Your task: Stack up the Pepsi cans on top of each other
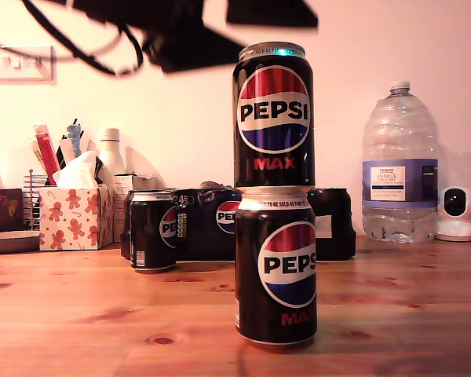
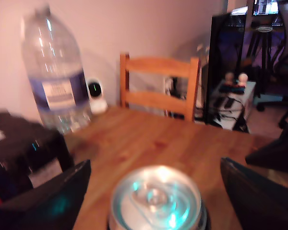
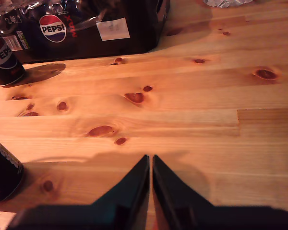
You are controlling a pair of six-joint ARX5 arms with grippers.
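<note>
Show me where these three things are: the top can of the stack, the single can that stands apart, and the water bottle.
top can (image 1: 273, 118): exterior view, on its Pepsi logo.
single can (image 1: 152, 231): exterior view, on its black side.
water bottle (image 1: 399, 182): exterior view, on its label.

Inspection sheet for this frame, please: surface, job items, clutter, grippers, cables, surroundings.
Surface: wooden table, knotty, bare in front.
Job's things: top can upright on bottom can; third can stands alone toward the exterior view's left.
Clutter: multipack, water bottle, tissue box, small white camera.
Grippers: my first gripper open, jaws wide either side of the top can's lid, not touching; my second gripper shut, empty, over bare table.
Cables: dark cable hanging at top of the exterior view.
Surroundings: wall socket, wooden chair.
</note>
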